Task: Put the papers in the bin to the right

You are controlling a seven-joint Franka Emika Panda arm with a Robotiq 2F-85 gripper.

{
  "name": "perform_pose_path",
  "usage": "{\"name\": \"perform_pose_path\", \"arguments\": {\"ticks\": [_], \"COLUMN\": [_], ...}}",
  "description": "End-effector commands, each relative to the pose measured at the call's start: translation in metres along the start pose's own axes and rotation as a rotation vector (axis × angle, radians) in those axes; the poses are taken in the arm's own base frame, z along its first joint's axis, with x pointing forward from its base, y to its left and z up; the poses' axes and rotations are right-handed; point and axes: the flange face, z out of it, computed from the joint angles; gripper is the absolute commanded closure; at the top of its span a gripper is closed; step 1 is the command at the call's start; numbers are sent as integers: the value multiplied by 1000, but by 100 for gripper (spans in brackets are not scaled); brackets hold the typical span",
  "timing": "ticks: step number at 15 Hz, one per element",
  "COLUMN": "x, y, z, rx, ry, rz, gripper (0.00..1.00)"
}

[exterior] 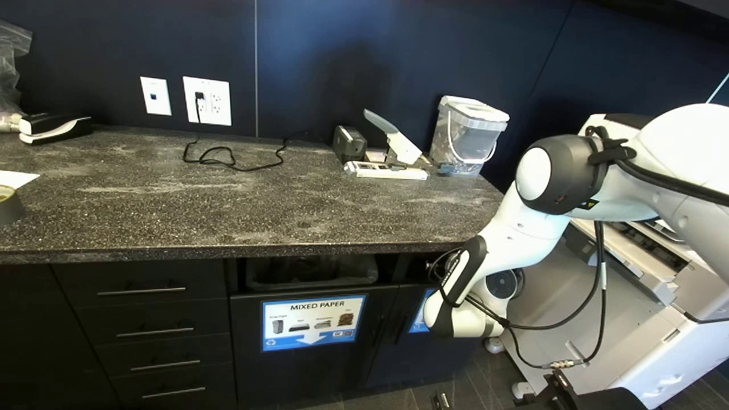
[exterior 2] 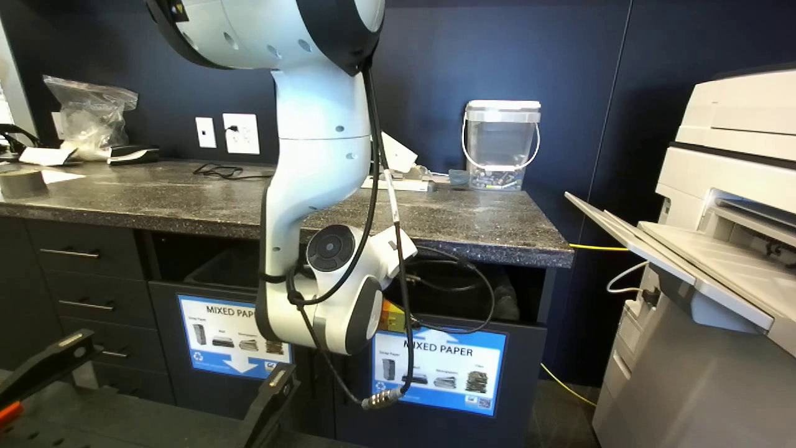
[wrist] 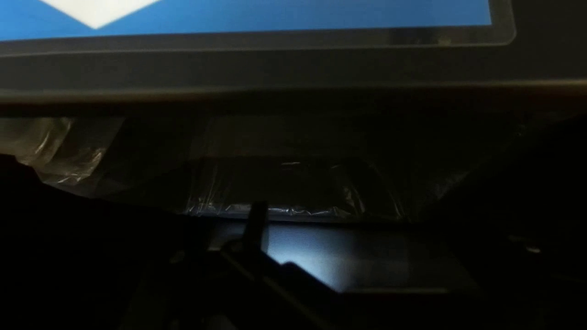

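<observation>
"Wrist view, starting at the jaws: were they apart or together?"

"I couldn't tell. Shadow swallowed them; I made out only what I took for one slim, dark finger (wrist: 257, 225). In both exterior views they were hidden."

"Which way did the bin (exterior 2: 435, 429) lie?"

"Just below, I judged, though whether the jaws were over its slot (exterior 2: 457, 305) or through it, I couldn't say. The liner (wrist: 293, 201) spread between that finger and the bin's front lip (wrist: 183, 94). The slot's long axis ran along the front edge of the desk (exterior 2: 472, 218), right under it, toward the corner nearest the printer (exterior 2: 696, 348)."

"And the papers?"

"No crumpled white wad showed anywhere. Some may have lain in the bin, but its depths were too dark."

"So the next move?"

"Probably a retreat back out, then up, clear of the lip and the overhanging desk, without snagging the liner."

"Surfaces?"

"Thin clear film, wrinkled, with bright creases; a flat, dark bin front under a blue-and-white label (exterior 2: 438, 373); speckled, stone-like desk. At its back corner, printer side, stood a tapering see-through bucket (exterior 2: 497, 140)."
</observation>
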Motion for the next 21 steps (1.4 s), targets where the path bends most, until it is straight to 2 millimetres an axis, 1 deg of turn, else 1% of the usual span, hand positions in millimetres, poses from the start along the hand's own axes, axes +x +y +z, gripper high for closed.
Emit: {"name": "perform_pose_path", "arguments": {"ticks": [1, 4, 8, 11, 13, 16, 18, 21], "x": [15, 17, 20, 25, 39, 65, 86, 122], "y": [5, 10, 21, 16, 14, 14, 13, 17], "z": [-25, -45, -80, -109, -132, -160, -176, -199], "rx": [-26, -19, -27, 66, 102, 127, 132, 107], "ry": [-36, -82, -159, -244, -289, -350, -384, -432], "rz": [-69, -106, -144, -184, -208, -238, -260, -288], "gripper": [0, 0, 0, 0, 0, 0, 0, 0]}}
